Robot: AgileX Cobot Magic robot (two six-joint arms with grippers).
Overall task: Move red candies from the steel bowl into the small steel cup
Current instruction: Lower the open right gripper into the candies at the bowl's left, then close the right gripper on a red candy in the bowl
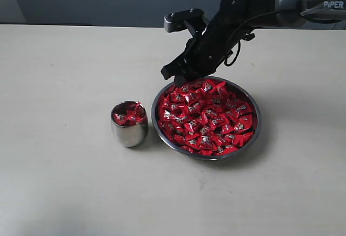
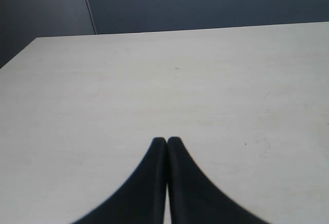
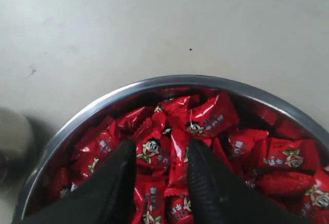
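Exterior view: the small steel cup (image 1: 130, 130) stands just left of the steel bowl (image 1: 258, 119) of red candies (image 1: 205, 117), with the right gripper (image 1: 178, 76) at the bowl's far rim. Only the right wrist view shows its fingers (image 3: 121, 178) apart above candies, grip unclear. Left wrist view: left gripper (image 2: 166, 143) pressed together over the table (image 2: 154, 80).

3 views, 1 shared bowl
Exterior view looks down across the table (image 1: 65, 192) toward 12 o'clock; right wrist view hangs close over the steel bowl (image 3: 195, 78) both show; left wrist view skims low over the table.
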